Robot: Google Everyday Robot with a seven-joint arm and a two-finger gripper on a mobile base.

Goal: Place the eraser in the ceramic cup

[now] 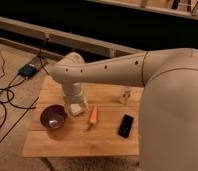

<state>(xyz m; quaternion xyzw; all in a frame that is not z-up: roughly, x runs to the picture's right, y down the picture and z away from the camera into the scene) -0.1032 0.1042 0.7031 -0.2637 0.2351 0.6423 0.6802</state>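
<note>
The eraser (126, 125), a flat black slab, lies on the wooden table (82, 142) near its front right. My arm reaches in from the right and bends down over the table's left middle. The gripper (75, 106) points down there, between the purple bowl and the carrot, far left of the eraser. Something pale shows at its tip, and I cannot tell what it is. The white ceramic cup is not plainly visible; the arm may hide it.
A purple bowl (54, 116) stands at the table's left. An orange carrot (93, 115) lies right of the gripper. A small clear bottle (125, 94) stands at the back right. Cables and a dark box (28, 70) lie on the floor to the left.
</note>
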